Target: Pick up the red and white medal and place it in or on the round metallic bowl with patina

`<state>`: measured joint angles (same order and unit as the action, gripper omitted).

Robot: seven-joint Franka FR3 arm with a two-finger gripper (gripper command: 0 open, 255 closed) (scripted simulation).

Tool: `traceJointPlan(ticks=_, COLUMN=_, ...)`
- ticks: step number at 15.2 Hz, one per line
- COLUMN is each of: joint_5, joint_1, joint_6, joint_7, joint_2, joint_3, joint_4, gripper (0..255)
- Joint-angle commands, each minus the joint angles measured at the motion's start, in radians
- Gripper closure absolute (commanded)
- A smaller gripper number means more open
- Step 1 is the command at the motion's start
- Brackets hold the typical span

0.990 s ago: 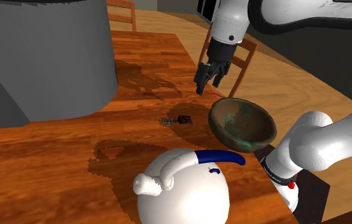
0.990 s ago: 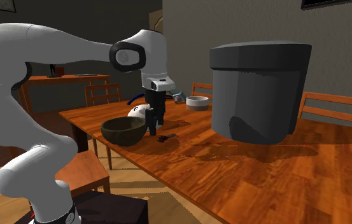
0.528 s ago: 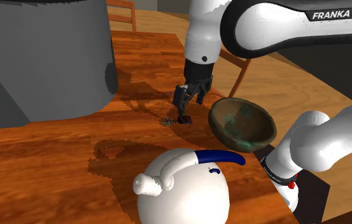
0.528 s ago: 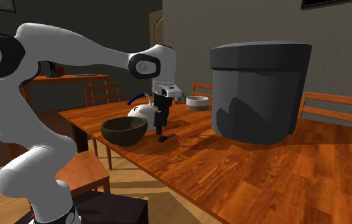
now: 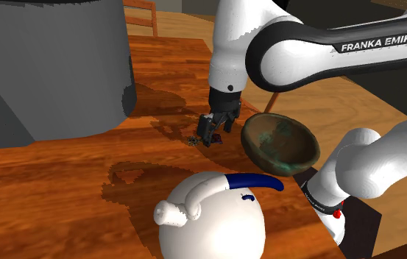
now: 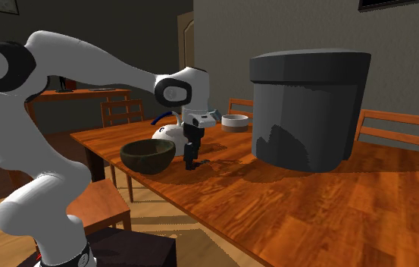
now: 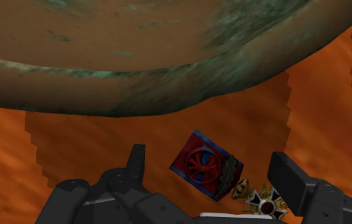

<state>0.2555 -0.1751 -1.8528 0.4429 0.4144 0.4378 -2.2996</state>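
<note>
Wooden bench (image 5: 62,191) in a dim dining room, with the claw (image 5: 210,135) low over a medal.
The claw's fingers (image 7: 136,159) stand spread apart, gripping nothing. Between them the medal (image 7: 205,167) lies flat on the wood, a red-and-blue ribbon with a dark, gold-edged cross. Just beside it sits a round brown bowl (image 5: 279,143) mottled with green. A white teapot (image 5: 209,217) with a blue handle stands nearer the stand, and a big grey tub (image 5: 47,66) stands at the shoulder view's left.
</note>
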Motion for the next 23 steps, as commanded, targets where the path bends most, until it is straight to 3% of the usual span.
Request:
traceJointPlan(ticks=1, joint_5=0.001, joint_1=-0.001, joint_6=-0.012, joint_7=0.003, joint_2=-0.004, joint_3=0.004, joint_4=-0.008, gripper=0)
traceJointPlan(ticks=7, joint_5=0.001, joint_1=-0.001, joint_6=-0.012, joint_7=0.002, joint_2=-0.004, joint_3=0.004, joint_4=-0.008, gripper=0)
traceJointPlan(ticks=8, joint_5=0.001, joint_1=-0.001, joint_6=-0.012, joint_7=0.002, joint_2=-0.004, joint_3=0.004, joint_4=-0.008, gripper=255)
traceJointPlan(ticks=17, joint_5=0.001, joint_1=-0.001, joint_6=-0.012, joint_7=0.003, joint_2=-0.004, joint_3=0.004, joint_4=-0.008, gripper=255)
traceJointPlan(ticks=23, joint_5=-0.005, joint_1=0.002, joint_6=0.07, joint_7=0.008, joint_2=0.008, joint_3=-0.009, joint_4=0.062, gripper=255)
